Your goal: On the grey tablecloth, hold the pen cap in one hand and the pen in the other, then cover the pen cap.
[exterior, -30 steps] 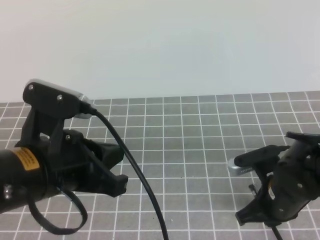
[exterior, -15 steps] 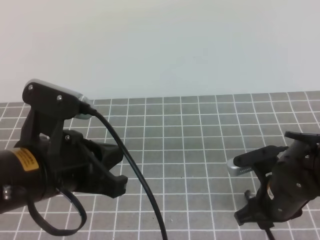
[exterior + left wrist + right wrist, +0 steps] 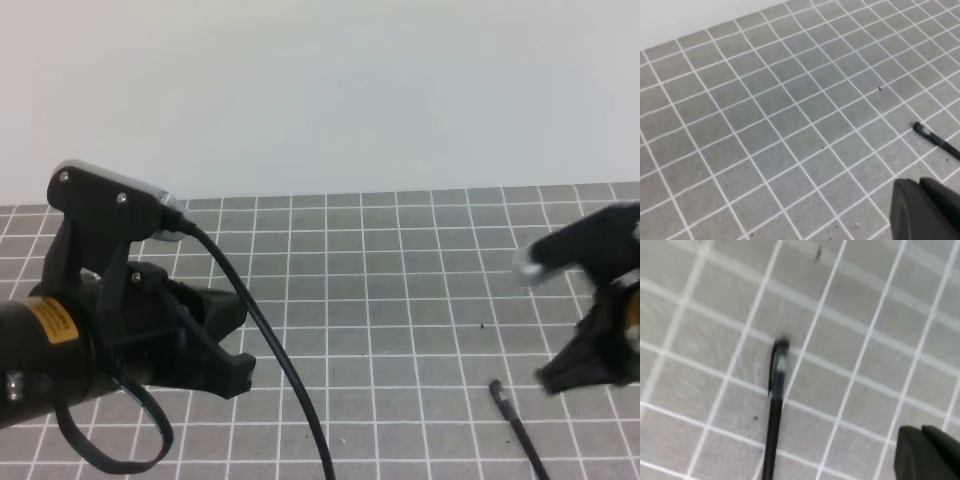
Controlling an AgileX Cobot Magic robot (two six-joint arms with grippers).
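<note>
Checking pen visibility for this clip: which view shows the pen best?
The right wrist view: the pen fills much of the frame, lying on the cloth, though blurred. The left wrist view shows only its end at the right edge. The exterior high view shows it small, running off the bottom.

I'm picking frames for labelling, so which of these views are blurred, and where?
Exterior high: the right gripper is smeared by motion, while the left gripper and the grey tablecloth are sharp. Right wrist: the whole picture is soft, the pen included. Left wrist: crisp, lighting even, no glare.
</note>
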